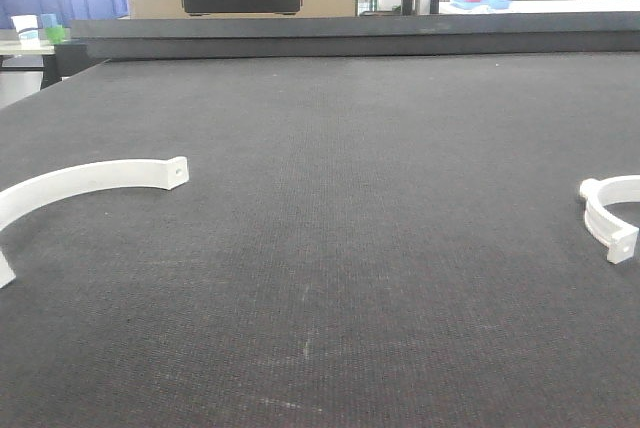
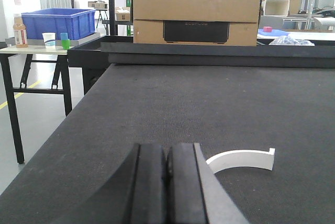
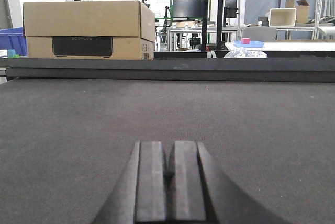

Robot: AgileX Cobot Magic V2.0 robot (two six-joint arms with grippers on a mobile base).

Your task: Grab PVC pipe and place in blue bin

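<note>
**Grippers**
- Left gripper point(image 2: 167, 156): jaws pressed together, pads meeting, nothing between them. It is held well above the mat point(image 2: 209, 103) and points toward the far edge.
- Right gripper point(image 3: 170, 156): the same, jaws closed on nothing, with only bare mat ahead of it.

**Near the left gripper**
- Strip point(image 2: 242, 158): the large, thin white half-circle, lying flat just ahead and to the right of the pads.
- It is not the target and not touched.

**Pipe** point(image 1: 612, 216)
- A small, thick C-ring with a tab end and a small hole, lying flat on the mat.
- It sits at the far right edge of the front view, partly cut off by the frame.
- Neither wrist view shows it.
- It is well apart from the strip, on the opposite side of the mat. Nothing is in contact with it.

**Bin** point(image 2: 57, 22)
- It stands on a side table point(image 2: 31, 48) off the mat's far left corner.
- A box point(image 2: 196, 14) stands beyond the mat's far edge, to the bin's right.
- The inside of the bin cannot be seen from here.

**Progress (judged)**
- 0 of 2 steps are done: the pipe is neither grasped nor binned.
- All of it is left to do: open a gripper, reach the pipe, close on its ridged band, lift, carry it to the bin and release.
- The pipe lies right and the bin stands left, so the carry crosses the whole mat.
- The right arm looks nearer the pipe and the left arm nearer the bin.
</note>
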